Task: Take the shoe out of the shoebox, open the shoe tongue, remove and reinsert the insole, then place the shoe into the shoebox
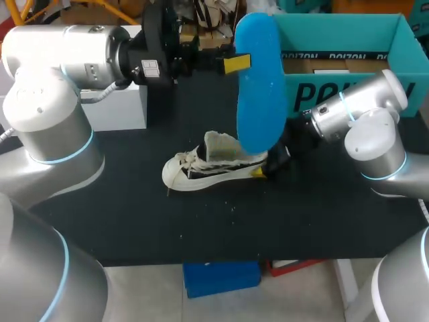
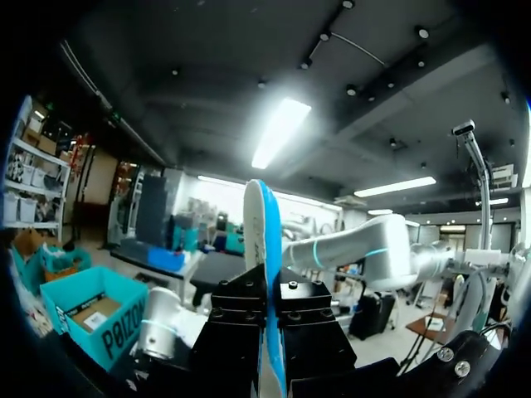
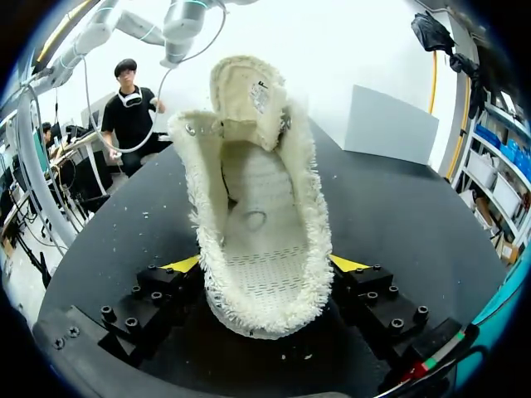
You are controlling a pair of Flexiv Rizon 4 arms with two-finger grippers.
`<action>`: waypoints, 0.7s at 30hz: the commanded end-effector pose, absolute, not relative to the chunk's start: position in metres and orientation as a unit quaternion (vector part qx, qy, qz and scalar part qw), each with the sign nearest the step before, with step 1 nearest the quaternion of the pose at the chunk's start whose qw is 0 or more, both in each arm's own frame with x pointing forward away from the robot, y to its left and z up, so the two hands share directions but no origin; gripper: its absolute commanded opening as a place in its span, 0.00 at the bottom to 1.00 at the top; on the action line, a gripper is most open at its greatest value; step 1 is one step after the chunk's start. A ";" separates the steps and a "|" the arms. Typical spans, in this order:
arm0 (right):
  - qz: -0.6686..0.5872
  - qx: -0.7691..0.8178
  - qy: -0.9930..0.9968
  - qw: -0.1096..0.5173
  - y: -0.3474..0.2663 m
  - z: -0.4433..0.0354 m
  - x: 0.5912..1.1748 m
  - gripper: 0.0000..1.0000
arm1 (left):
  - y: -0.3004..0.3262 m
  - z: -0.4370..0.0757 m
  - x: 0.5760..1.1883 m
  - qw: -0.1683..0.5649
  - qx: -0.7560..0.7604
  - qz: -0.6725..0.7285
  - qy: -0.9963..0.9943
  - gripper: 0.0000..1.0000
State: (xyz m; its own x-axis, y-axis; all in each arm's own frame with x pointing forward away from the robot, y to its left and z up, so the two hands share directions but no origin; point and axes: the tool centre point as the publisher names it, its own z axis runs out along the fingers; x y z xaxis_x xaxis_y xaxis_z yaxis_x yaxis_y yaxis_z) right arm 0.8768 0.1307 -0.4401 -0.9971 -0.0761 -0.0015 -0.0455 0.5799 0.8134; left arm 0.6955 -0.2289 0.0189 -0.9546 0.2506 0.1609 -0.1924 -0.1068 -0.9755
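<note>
Here's the picture: the left gripper point(image 1: 236, 64) is clamped on the blue insole point(image 1: 260, 80), high above the shoe point(image 1: 201, 168). In the left wrist view the two black fingers point(image 2: 236, 319) pinch the insole point(image 2: 264, 240) edge-on, with its length running crosswise to them.

The shoe lies on the black table point(image 1: 134, 221), and the right gripper point(image 1: 268, 168) has its heel. In the right wrist view the yellow tips point(image 3: 348, 264) press the heel of the shoe point(image 3: 257, 240) from both sides. The mouth gapes wide and the tongue point(image 3: 245, 91) stands up at the far end of the opening.

Now the key relation. The insole hangs nearly upright, its lower end still well above the shoe. The shoe's long axis runs flat, with the heel at the right gripper and the toe pointing away towards the left arm's side. By my reading, the left arm needs to tip the insole down along that line and feed its lower end toeward.

The teal shoebox point(image 1: 348, 87) waits beyond the shoe's heel end.
</note>
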 end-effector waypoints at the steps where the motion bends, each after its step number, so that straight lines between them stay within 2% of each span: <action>1: -0.456 0.034 -0.889 0.017 0.131 -0.443 0.879 0.00 | -0.233 0.034 0.691 0.149 -0.026 0.745 -0.650 0.00; 17: -0.456 0.034 -0.889 0.017 0.131 -0.443 0.879 0.00 | -0.233 0.061 0.682 0.148 -0.042 0.754 -0.639 0.00; 18: -0.456 0.034 -0.889 0.017 0.131 -0.443 0.879 0.10 | -0.233 0.061 0.682 0.148 -0.042 0.754 -0.639 0.00; 19: -0.447 0.038 -0.894 0.018 0.130 -0.440 0.879 0.39 | -0.233 0.061 0.682 0.148 -0.042 0.754 -0.639 0.00; 20: -0.430 0.039 -0.902 0.018 0.129 -0.438 0.880 1.00 | -0.233 0.061 0.682 0.148 -0.042 0.754 -0.639 0.00; 21: -0.418 0.041 -0.908 0.015 0.127 -0.436 0.880 1.00 | -0.233 0.061 0.682 0.148 -0.042 0.754 -0.639 0.00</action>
